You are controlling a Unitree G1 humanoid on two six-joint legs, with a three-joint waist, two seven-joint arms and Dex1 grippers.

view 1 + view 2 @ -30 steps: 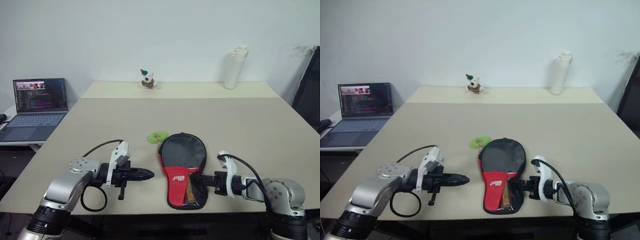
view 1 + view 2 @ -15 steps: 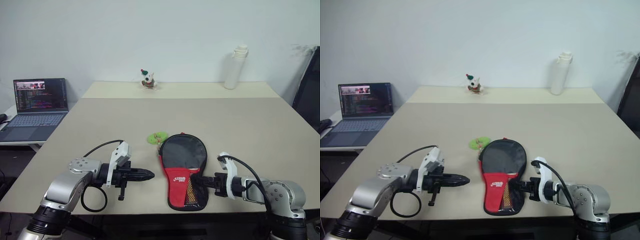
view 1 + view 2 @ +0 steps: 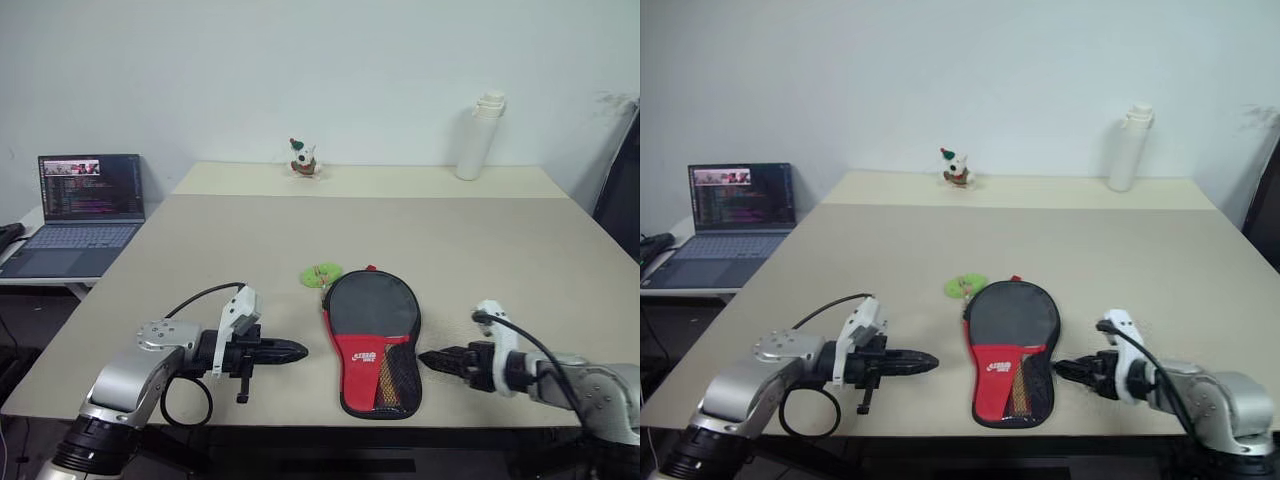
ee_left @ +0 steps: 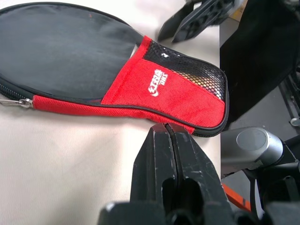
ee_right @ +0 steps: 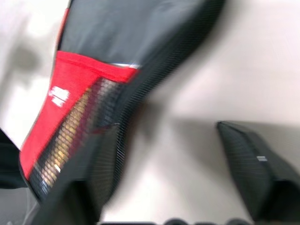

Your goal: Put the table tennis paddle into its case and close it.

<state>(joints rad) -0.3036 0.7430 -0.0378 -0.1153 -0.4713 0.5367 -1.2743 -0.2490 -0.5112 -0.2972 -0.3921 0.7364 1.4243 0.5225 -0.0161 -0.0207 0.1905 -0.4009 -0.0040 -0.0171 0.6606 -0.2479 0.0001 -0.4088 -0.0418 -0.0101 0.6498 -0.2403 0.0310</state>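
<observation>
Now case (image 3: 374, 345) flat on table (image 3: 500, 240), left hand (image 3: 296, 350) pressed together, right hand (image 3: 430, 359) spread

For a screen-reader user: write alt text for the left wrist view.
A red and black paddle case lies flat on the tan table, zip shut, mesh pocket at its handle end. The left gripper, shut, points at its red edge; the right gripper is beyond it.

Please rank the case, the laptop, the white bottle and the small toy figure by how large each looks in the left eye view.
1. The laptop and the case look about alike, so I leave them unranked; the case is nearer the camera.
2. The white bottle.
3. The small toy figure, far back on the table.
</observation>
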